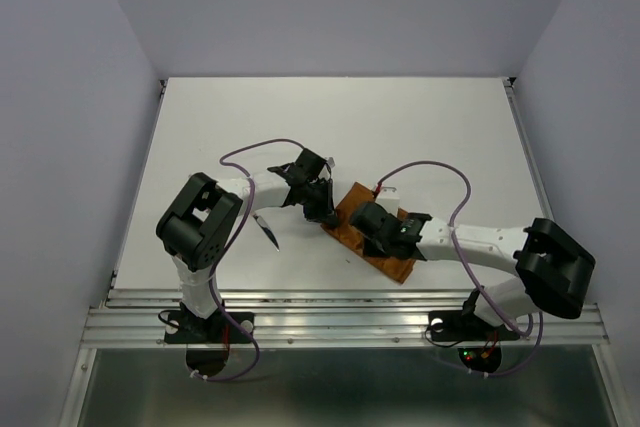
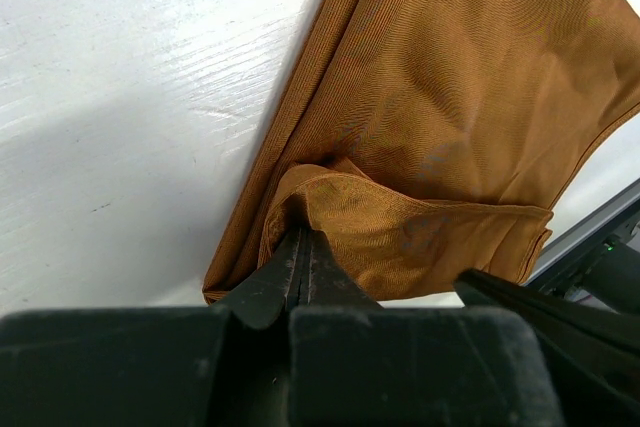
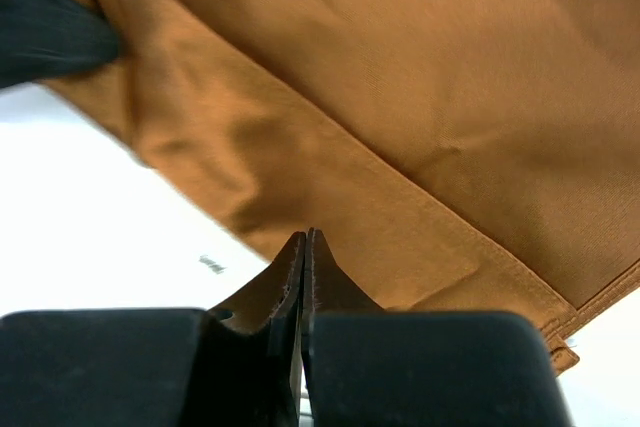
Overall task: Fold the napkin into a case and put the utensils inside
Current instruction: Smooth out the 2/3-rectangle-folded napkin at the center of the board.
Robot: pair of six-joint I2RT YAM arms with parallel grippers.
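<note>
Your left end effector [image 2: 300, 252] clamped on a raised fold of the rust-orange napkin [image 2: 450, 97], your right end effector [image 3: 305, 242] closed beside its hem, white tabletop [image 2: 120, 97] beneath.

Overhead view plus two wrist close-ups of the napkin [image 1: 350, 215]
Top external: high above the napkin, looking down over the whole table [image 1: 400, 117]. Both wrist views: low, right against its cloth, aimed forward across it; napkin common to all three.

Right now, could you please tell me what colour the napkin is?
The napkin is plain rust-orange, unpatterned; clearest in the left wrist view.
</note>
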